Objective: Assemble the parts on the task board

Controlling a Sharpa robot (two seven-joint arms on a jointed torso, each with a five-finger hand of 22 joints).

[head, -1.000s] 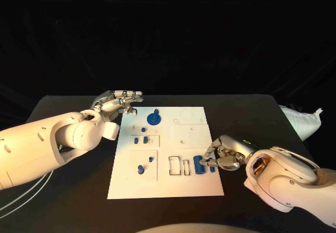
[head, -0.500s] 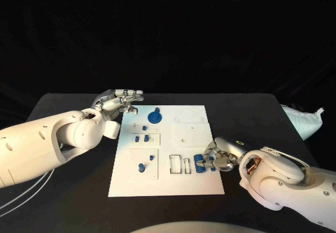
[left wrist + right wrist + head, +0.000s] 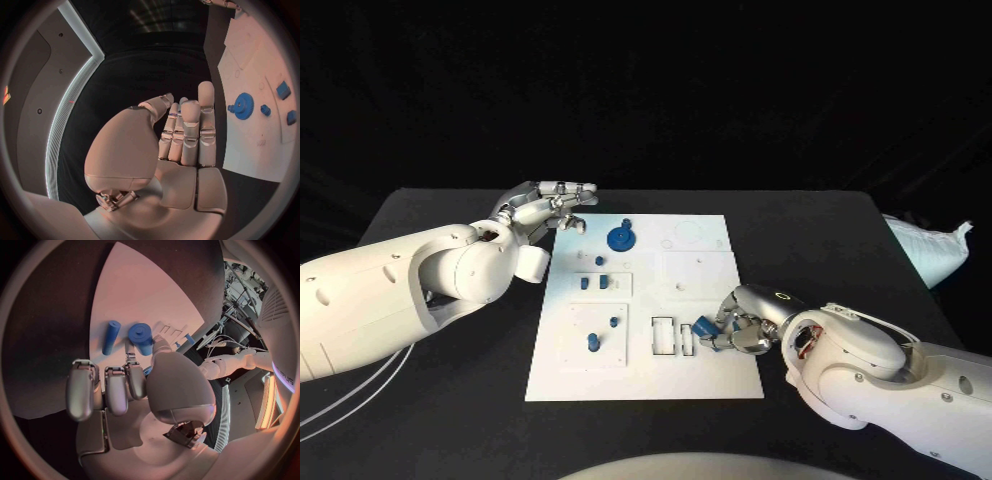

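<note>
Over the last second my right hand (image 3: 740,333) has drawn in from the task board (image 3: 646,385) edge and now pinches a blue cylinder part (image 3: 702,325) beside the rectangular slots: pickup appears done. The right wrist view adds a second cylinder (image 3: 111,336) lying alongside. My left hand (image 3: 548,210) hovers at the board's far corner, fingers (image 3: 187,130) together, holding nothing.

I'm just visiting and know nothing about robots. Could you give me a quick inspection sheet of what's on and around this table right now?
Surface: black table with a white board in the middle.
Job's things: small blue pieces on the board, among them a blue gear and a blue peg.
Clutter: a white bag at the table's right edge.
Hands: left hand at the board's far left corner, holding nothing; right hand pinches a blue cylinder over the board's right side.
Cables: white ones under the left arm.
Surroundings: dark backdrop.
</note>
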